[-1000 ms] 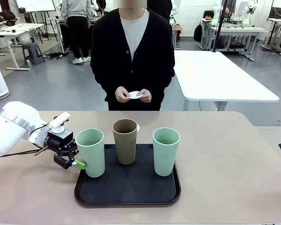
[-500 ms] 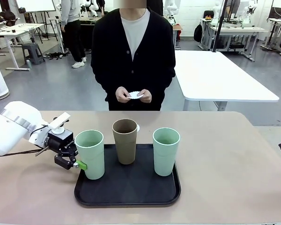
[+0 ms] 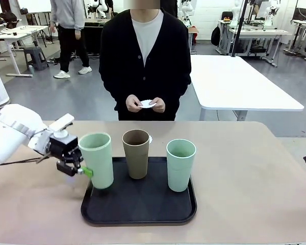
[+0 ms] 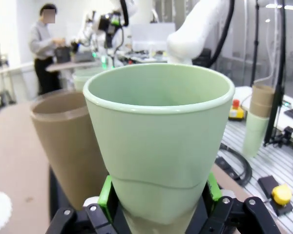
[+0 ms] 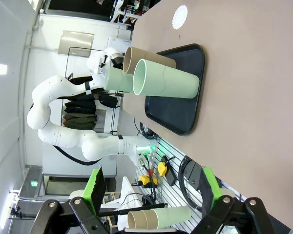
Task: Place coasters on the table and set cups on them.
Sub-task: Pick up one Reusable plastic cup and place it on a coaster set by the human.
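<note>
Front view: left gripper (image 3: 84, 171) clamped on the mint cup (image 3: 97, 161) at the black tray's (image 3: 137, 217) left edge.
Right gripper (image 5: 149, 192): fingers spread wide, empty.
Coaster (image 5: 179, 17): on the table (image 3: 245, 178), just beyond tray's far edge.
Next: lift clear of tray rim, keep upright, centre on coaster.

Cups all matt, smooth, plastic look: mint cup (image 3: 97, 159), brown cup (image 3: 136, 153), second mint cup (image 3: 180, 163). Tray (image 3: 143, 201) black, smooth, faint sheen. Worktop (image 3: 245, 173) matt beige, even finish. Coaster (image 3: 147, 103) thin white paper. Left pincer (image 4: 159, 192) matt black, pads (image 4: 106, 194) green. Arm shell (image 3: 10, 138) glossy white plastic. Cardigan (image 3: 117, 61) black knit cloth.
</note>
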